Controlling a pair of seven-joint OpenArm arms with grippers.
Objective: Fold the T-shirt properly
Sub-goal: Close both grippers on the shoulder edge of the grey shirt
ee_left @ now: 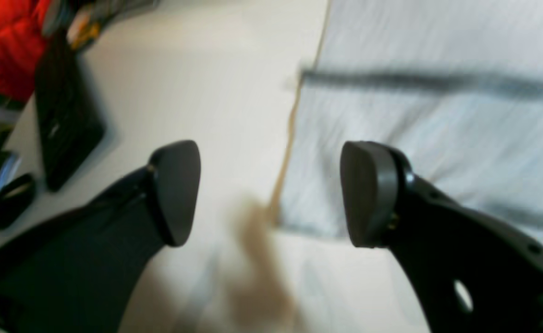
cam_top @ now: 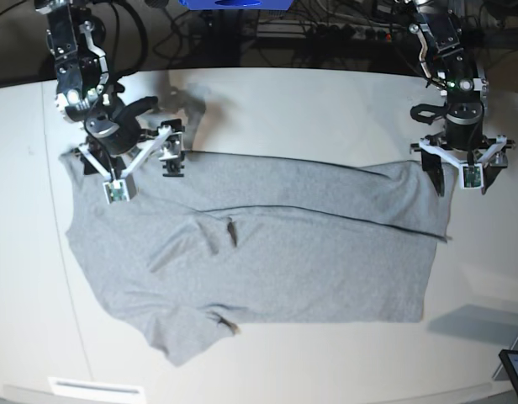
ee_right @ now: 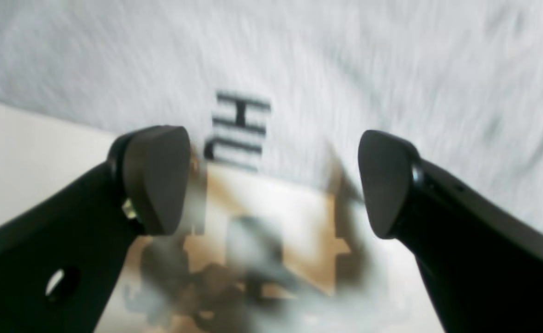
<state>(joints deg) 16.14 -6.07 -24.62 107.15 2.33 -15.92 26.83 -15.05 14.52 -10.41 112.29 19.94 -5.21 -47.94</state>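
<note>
We see the T-shirt [cam_top: 267, 252] lying spread across the white table [cam_top: 326, 101], plain grey side up, with one long fold already laid along its far half and a sleeve sticking out at the near left corner. Our left gripper [cam_top: 461, 164] hangs with its jaws spread over the shirt's far right corner, and our right gripper [cam_top: 129, 156] hangs spread over the far left edge; neither holds anything. We judge the cloth light, limp and quick to wrinkle, so it will sag and drag rather than keep its shape. We would pinch it at the folded edge's two ends, taking both layers, and lift evenly so that the fold does not slip open.
</note>
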